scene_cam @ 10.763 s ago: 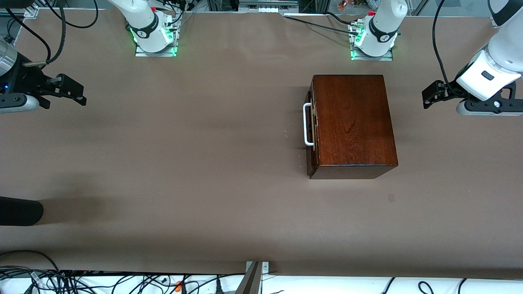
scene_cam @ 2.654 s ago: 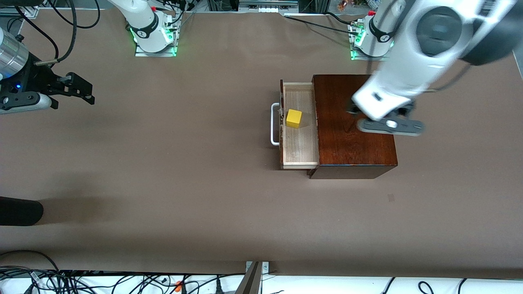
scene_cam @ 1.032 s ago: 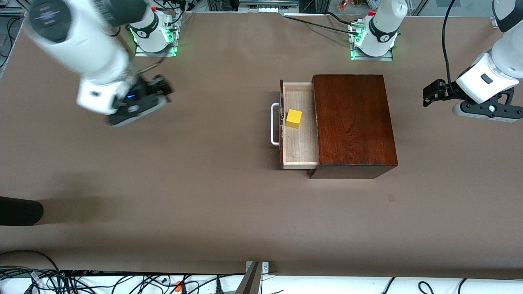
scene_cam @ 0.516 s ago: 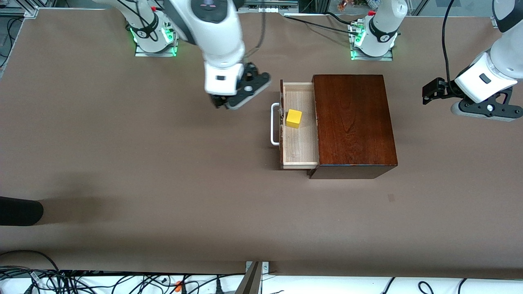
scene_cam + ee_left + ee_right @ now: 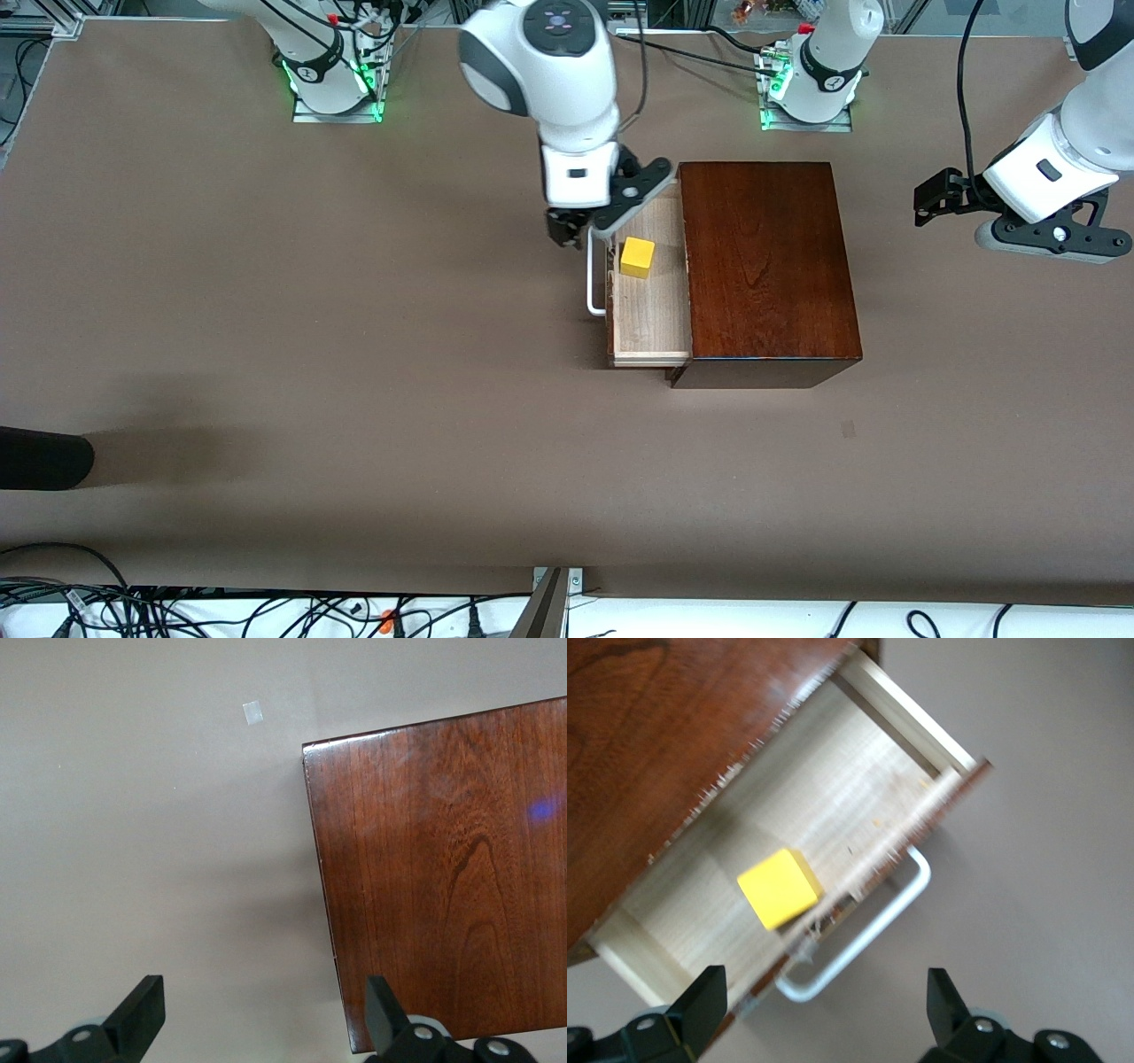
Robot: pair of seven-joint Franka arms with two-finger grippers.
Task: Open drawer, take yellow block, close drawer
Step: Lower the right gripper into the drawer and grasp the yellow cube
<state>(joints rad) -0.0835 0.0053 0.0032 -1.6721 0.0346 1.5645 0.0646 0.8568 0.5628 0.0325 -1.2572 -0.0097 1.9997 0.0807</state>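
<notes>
Drawer (image 5: 651, 292), a pale light-wood tray with a dark reddish-brown front and a white U-shaped bar handle (image 5: 594, 275), stands pulled out of the glossy mahogany-coloured wooden box (image 5: 766, 266) toward the right arm's end of the table. No brand, label or writing can be read on any of them. On the tray's floor sits the yellow block (image 5: 637, 257), a small bright plain-faced cube, close against the drawer's front, at about 12 o'clock from the tray's middle in the front view. The right gripper (image 5: 591, 232) hangs over the drawer's front and handle, at roughly 10 o'clock from the cube, fingers spread wide and holding nothing. The left gripper (image 5: 266, 1019) waits above the brown table (image 5: 354, 354) at the box's 3 o'clock, fingers apart, empty.
</notes>
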